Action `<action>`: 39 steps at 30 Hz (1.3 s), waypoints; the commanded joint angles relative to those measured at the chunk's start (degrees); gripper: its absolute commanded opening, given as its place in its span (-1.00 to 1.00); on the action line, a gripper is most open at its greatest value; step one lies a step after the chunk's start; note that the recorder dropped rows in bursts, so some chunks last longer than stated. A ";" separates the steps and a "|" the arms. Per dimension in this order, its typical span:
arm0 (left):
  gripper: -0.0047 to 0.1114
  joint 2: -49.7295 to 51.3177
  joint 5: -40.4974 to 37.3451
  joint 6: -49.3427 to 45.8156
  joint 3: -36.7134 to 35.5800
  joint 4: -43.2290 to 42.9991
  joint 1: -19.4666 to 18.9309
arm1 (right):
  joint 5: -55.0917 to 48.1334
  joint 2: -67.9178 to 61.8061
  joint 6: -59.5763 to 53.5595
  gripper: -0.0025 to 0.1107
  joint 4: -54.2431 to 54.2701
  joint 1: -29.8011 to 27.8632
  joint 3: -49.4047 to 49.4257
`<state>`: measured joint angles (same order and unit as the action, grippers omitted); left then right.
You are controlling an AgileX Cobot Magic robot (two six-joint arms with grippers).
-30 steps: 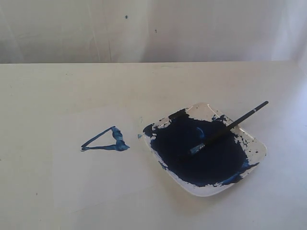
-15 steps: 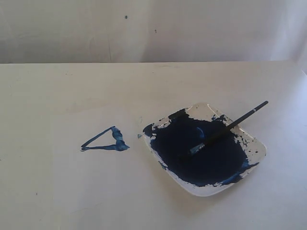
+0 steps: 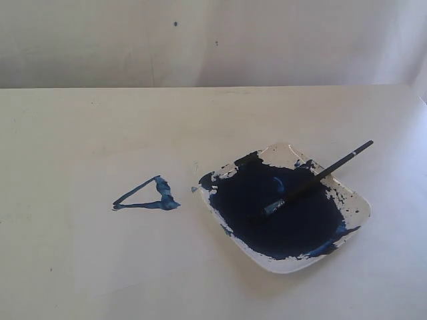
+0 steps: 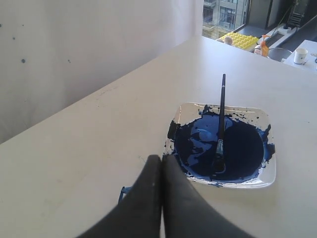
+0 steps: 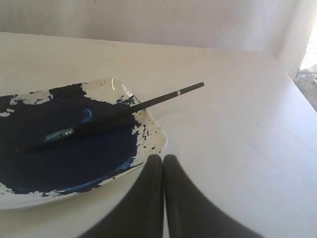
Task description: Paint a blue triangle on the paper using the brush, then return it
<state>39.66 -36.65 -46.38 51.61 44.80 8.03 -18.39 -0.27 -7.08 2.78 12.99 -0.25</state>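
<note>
Pincers both pressed closed and empty, left gripper (image 4: 162, 166) above the table (image 3: 80, 133), right gripper (image 5: 162, 163) near the paint dish (image 5: 154, 141), brush (image 3: 319, 176) lying tip-down in its blue pool, handle across the rim, blue triangle (image 3: 143, 205) left of the dish, wall (image 3: 267, 40) behind.

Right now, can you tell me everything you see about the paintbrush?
The brush is long and thin, with a black handle, a white band near its far end and a small silver ferrule. It lies slanted across the dish, its bristle end down in the dark blue paint, its handle resting on the rim and sticking out past it. Nothing holds it.
</note>
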 commanded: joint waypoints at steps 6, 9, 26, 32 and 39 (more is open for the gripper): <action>-0.92 -0.32 -0.43 -0.12 0.14 0.90 0.08 | 0.51 0.27 -0.17 -0.96 -0.07 -0.50 0.25; -0.92 -0.32 -0.43 -0.12 0.14 0.90 0.08 | 0.51 0.27 -0.17 -0.96 -0.07 -0.50 0.25; -0.92 -8.34 -0.33 -0.12 -1.24 1.29 0.07 | 0.48 0.27 -0.17 -0.96 0.18 -0.50 0.25; -0.92 -17.87 -0.32 0.01 -8.63 1.77 0.07 | 0.48 0.27 -0.17 -0.96 0.18 -0.50 0.25; -0.92 -28.69 1.51 0.01 -22.44 3.00 0.07 | 0.48 0.27 -0.17 -0.96 0.18 -0.50 0.25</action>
<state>14.54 -35.78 -46.38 33.96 45.52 8.03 -18.49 -0.27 -7.08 2.78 12.99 -0.25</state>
